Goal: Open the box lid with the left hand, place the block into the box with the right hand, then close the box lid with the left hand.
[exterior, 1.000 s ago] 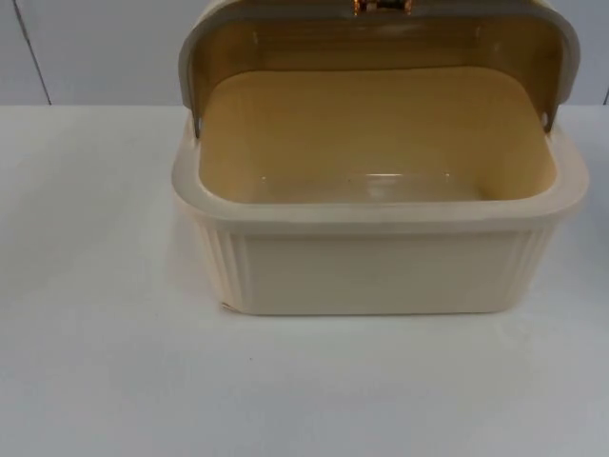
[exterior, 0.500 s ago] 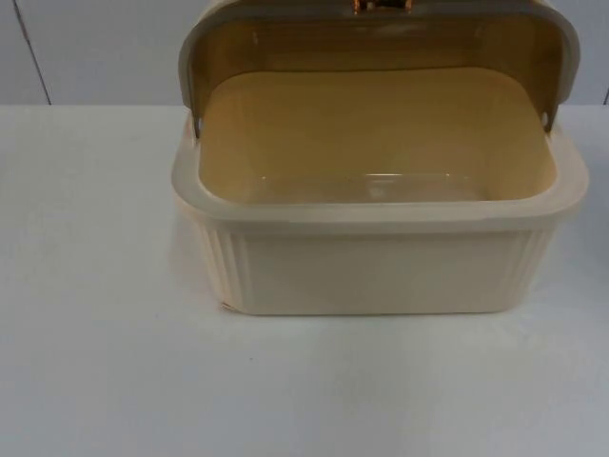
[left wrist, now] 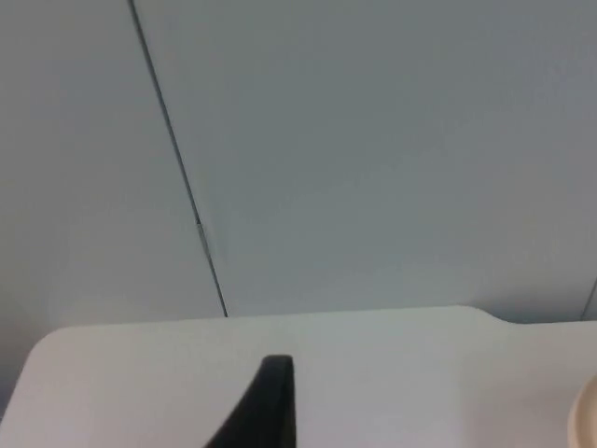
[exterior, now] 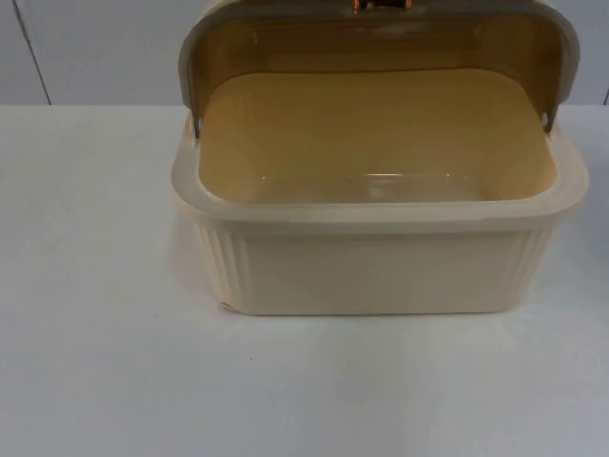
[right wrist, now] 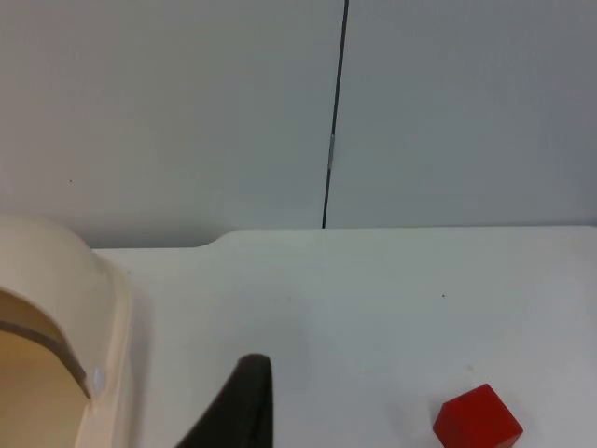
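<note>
The cream box (exterior: 381, 257) stands on the white table (exterior: 105, 381) with its lid (exterior: 381, 33) already swung up and back toward the grey partition wall (exterior: 95, 48), so the opening step appears done; the inside of the box is bare in the top view, so the block has not yet gone in; the red block (right wrist: 478, 417) lies on the table in the right wrist view, well apart from the box's rim and not held by anything; the right gripper (right wrist: 238, 411) hangs over the table between box and block, and whether it is open or closed cannot be told; the left gripper (left wrist: 266, 406) waits above the table beside the box, its state likewise impossible to tell; picking up the block, dropping it in, and closing the lid all look left to do.
</note>
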Robot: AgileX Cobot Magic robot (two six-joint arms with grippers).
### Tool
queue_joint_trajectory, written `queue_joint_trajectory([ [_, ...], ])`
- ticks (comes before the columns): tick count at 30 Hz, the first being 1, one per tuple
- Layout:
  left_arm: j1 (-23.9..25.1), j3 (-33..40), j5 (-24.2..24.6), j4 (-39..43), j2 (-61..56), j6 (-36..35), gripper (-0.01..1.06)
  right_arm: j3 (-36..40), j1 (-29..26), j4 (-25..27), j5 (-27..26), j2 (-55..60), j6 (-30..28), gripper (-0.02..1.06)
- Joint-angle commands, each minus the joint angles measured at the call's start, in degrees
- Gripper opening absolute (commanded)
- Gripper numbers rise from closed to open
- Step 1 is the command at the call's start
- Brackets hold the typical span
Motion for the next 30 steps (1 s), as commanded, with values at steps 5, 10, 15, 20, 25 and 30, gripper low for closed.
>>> queue_joint_trajectory([
  [5, 0.0, 0.3, -0.2, -1.4, 0.2, -0.6, 1.04, -0.4, -0.3, -0.2, 0.0, -0.3, 0.2, 1.05],
  [10, 0.0, 0.3, -0.5, -0.9, 0.2, -0.6, 1.04, -0.4, -0.3, -0.2, 0.0, -0.3, 0.2, 1.05],
  [15, 0.0, 0.3, -0.9, -0.9, 0.2, -0.6, 1.04, -0.4, -0.3, -0.2, 0.0, -0.3, 0.2, 1.05],
  [20, 0.0, 0.3, -1.3, -0.9, 0.2, -0.6, 1.04, -0.4, -0.3, -0.2, 0.0, -0.3, 0.2, 1.05],
  [25, 0.0, 0.3, -1.9, -0.9, 0.2, -0.6, 1.04, -0.4, -0.3, -0.2, 0.0, -0.3, 0.2, 1.05],
  [30, 0.0, 0.3, -0.1, -1.3, 0.2, -0.6, 1.04, -0.4, -0.3, -0.2, 0.1, -0.3, 0.2, 1.05],
])
